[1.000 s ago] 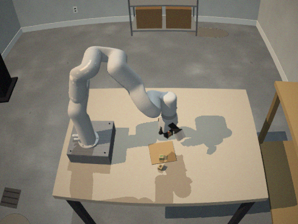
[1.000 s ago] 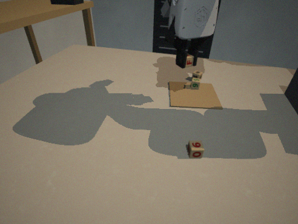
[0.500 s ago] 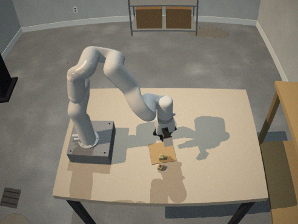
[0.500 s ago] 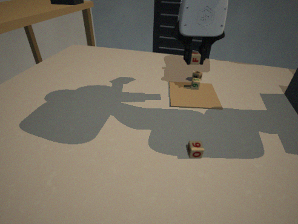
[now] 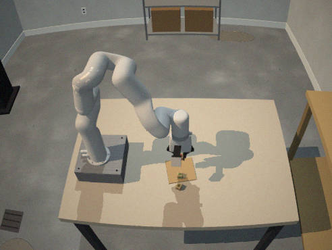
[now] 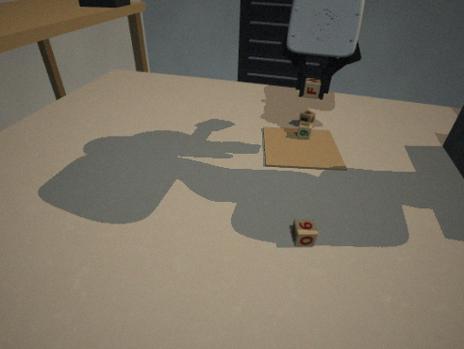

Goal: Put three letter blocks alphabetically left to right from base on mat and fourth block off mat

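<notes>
One block (image 6: 311,88) clamped in the tool (image 6: 312,90) above the mat (image 6: 302,151) edge, open table (image 6: 141,264) around.

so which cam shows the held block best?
Exterior: the block hangs between the gripper fingers above the mat, a red F on its side. In the top view the wrist hides nearly all of it.
</notes>
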Motion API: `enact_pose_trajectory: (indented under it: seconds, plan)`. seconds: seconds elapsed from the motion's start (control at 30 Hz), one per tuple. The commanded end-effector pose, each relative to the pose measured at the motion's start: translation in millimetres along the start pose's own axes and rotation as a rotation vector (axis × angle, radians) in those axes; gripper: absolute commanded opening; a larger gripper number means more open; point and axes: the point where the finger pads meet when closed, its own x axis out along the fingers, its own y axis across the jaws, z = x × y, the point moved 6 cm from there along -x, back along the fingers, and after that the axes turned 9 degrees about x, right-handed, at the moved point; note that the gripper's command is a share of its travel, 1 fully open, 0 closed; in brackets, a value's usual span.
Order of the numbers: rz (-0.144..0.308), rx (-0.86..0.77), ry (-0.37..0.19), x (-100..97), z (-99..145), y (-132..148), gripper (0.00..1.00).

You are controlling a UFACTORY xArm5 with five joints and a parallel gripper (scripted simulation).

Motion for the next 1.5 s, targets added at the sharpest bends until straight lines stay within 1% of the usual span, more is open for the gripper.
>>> enact_pose_trajectory:
  seconds: [0.0,0.47,0.63,0.83,0.9,1.17,1.3,1.4,1.47]
  plan:
    - [-0.004,0.021,-0.001,-1.1,-1.1,-0.2,0.21]
    - [-0.004,0.021,-0.001,-0.9,-1.1,-0.2,0.21]
    - [-0.004,0.021,-0.001,4.2,-1.1,-0.2,0.21]
    - [-0.004,0.020,-0.001,24.1,-1.4,-0.2,0.21]
    - [-0.004,0.020,-0.001,24.1,-1.4,-0.2,0.21]
    - [-0.004,0.020,-0.001,62.9,-1.9,-0.4,0.21]
    - [-0.004,0.020,-0.001,79.1,-2.1,-0.4,0.21]
    - [-0.004,0.020,-0.001,87.6,-2.2,-0.5,0.21]
    - [-0.004,0.020,-0.001,87.6,-2.2,-0.5,0.21]
